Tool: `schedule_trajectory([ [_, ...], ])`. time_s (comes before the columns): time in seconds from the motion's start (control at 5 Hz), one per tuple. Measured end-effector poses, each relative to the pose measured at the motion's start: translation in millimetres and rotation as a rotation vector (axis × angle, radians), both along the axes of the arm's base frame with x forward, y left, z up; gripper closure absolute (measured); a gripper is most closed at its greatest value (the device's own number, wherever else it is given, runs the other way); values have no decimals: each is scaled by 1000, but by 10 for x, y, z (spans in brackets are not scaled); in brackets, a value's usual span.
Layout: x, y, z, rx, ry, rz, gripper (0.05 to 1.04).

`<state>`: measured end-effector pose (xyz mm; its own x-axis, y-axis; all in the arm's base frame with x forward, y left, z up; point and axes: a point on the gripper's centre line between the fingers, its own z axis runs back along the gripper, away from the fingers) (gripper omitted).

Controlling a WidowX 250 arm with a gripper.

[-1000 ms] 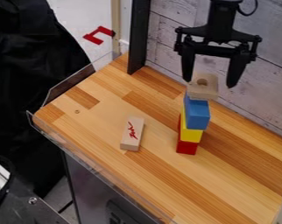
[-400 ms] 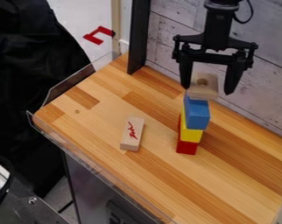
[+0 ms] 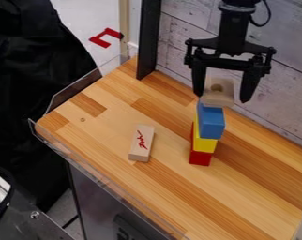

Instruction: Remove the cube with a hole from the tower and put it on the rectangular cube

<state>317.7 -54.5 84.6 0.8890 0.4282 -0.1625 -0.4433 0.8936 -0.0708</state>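
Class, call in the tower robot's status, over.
Gripper open, fingers seen either side of holed cube. Cube still to be lifted off blue block, which may get knocked. Wooden block lying flat.

The rectangular cube (image 3: 141, 143) looks beige, scribbled red.

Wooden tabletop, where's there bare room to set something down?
Free tabletop: left of the rectangular block, toward the clear guard; and below the tower, toward the view's bottom. Crowded: the tower's top, where the open gripper flanks the holed cube.
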Motion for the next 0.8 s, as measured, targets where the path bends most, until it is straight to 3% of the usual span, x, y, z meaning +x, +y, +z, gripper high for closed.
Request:
schedule_trajectory([
  [0.6,-9,65,-151,4,47,15,110],
  [0.8,6,63,-167,-1,41,19,255],
])
